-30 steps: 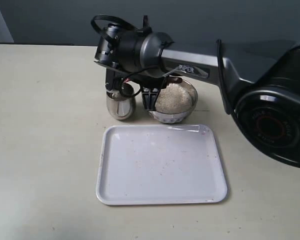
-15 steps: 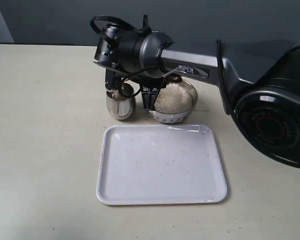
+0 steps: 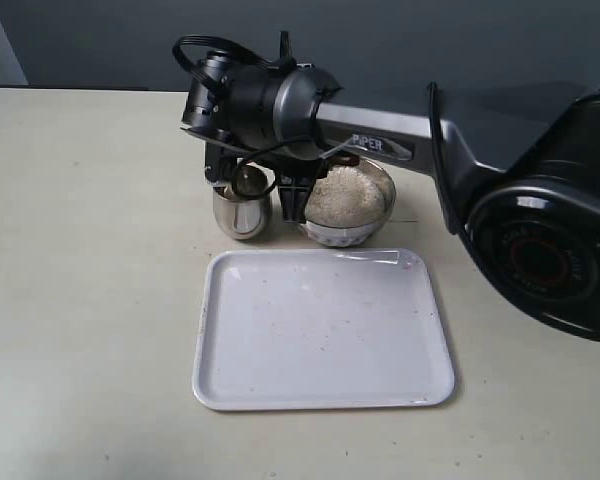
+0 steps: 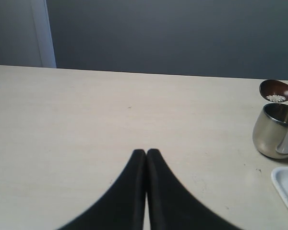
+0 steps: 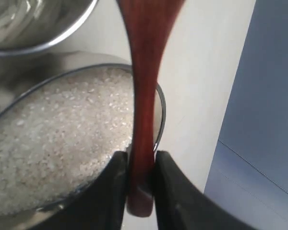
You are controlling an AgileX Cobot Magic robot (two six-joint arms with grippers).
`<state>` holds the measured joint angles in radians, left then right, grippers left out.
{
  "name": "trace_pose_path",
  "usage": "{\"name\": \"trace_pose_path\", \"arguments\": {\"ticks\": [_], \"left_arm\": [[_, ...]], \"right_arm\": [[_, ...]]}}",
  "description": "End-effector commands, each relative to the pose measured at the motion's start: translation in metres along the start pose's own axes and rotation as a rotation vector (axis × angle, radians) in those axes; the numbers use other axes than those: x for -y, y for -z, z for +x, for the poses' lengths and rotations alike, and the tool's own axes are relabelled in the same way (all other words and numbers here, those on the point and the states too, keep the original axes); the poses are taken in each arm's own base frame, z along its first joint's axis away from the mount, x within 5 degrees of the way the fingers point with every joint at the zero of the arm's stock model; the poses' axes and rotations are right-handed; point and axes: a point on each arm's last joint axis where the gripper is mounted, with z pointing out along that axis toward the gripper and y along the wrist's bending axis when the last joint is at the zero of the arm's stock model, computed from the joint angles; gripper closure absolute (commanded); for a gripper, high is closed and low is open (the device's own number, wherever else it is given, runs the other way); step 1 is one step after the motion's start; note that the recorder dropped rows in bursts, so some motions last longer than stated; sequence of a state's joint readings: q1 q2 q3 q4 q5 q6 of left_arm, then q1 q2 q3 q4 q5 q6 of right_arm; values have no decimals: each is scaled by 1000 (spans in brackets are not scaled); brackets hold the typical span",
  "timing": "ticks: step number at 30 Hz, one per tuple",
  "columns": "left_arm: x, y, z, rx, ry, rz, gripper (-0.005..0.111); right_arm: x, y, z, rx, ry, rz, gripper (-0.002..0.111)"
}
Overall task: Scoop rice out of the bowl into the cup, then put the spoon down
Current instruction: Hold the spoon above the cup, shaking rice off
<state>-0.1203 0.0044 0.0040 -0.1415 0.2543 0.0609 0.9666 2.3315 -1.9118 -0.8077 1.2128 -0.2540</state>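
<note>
Spoon point(image 4: 277, 90): the oval bowl of it is hovering just above the rim of the cup point(image 4: 273, 130), apart from the steel, and is carrying only a small cluster of white grains. Its slim reddish-brown handle is running back across the edge of the bowl point(image 3: 345, 232). The right gripper point(image 5: 140, 162) is clamping that handle near its far end, with one dark finger point(image 5: 116, 184) pressing on each side.

Rice point(image 3: 345, 195): I am seeing it heaped high in the bowl, the mound reaching about to the rim. I cannot tell how much is lying inside the cup.

Layout, exterior view: the cup is standing upright at 9 o'clock of the bowl, just beside it. The white tray point(image 3: 206, 330) is lying at 6 o'clock of both, near them and not touching. All three are resting on the pale table point(image 3: 90, 250). The right arm is reaching in from 3 o'clock, its wrist hanging over the cup and bowl.

Left gripper point(image 4: 146, 155): the jaws are pressing together with nothing between them, over bare table, well apart from the cup.
</note>
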Motion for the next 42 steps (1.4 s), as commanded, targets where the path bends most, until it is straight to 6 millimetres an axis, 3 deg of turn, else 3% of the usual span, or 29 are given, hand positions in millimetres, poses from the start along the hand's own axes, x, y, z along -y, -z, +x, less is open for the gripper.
{"name": "trace_pose_path", "arguments": {"ticks": [1,42], "left_arm": [[1,1,-3,22,3,11,106],[1,1,-3,22,3,11,106]], "right_arm": [[4,3,1,-6,-13,21,109],[1,4,4,24,-116,-93,109]]}}
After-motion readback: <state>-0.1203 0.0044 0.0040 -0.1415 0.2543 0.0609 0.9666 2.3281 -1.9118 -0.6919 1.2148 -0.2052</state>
